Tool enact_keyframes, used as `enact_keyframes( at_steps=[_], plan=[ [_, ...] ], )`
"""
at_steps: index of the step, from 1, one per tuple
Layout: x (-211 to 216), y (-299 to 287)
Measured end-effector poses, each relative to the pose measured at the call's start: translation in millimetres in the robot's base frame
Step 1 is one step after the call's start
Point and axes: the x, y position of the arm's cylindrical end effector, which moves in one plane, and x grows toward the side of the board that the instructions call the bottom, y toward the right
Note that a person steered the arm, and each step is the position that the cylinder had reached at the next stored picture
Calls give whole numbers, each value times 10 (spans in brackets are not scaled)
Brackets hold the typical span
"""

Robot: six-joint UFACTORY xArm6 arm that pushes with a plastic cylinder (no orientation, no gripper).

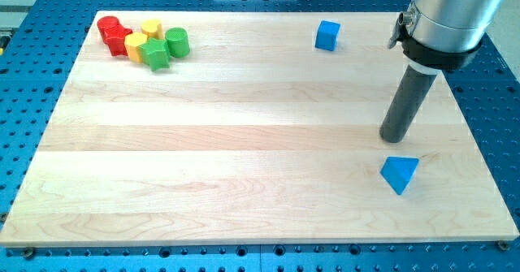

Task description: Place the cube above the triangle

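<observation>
Board (244, 142): pale wood, smooth, matt, visible grain in strips. Blue cube (327, 35) and blue triangle (399, 174): matt, plastic-looking. Rod (406, 101): dark, dull finish. Surrounding base (496, 101): blue perforated metal.

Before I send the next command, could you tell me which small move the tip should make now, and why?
Probably slide my tip up and round to the cube's far left side. The cube sits near the view's top, up-left of the triangle, while the tip stands just above the triangle, touching neither; from the cube's left side it could push the cube rightward.
</observation>
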Motion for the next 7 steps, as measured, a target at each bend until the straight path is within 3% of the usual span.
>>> enact_keyframes(
  at_steps=[2,3,5,7],
  plan=[
    [-11,0],
    [-96,268],
    [-1102,328],
    [-1725,323]
  ],
)
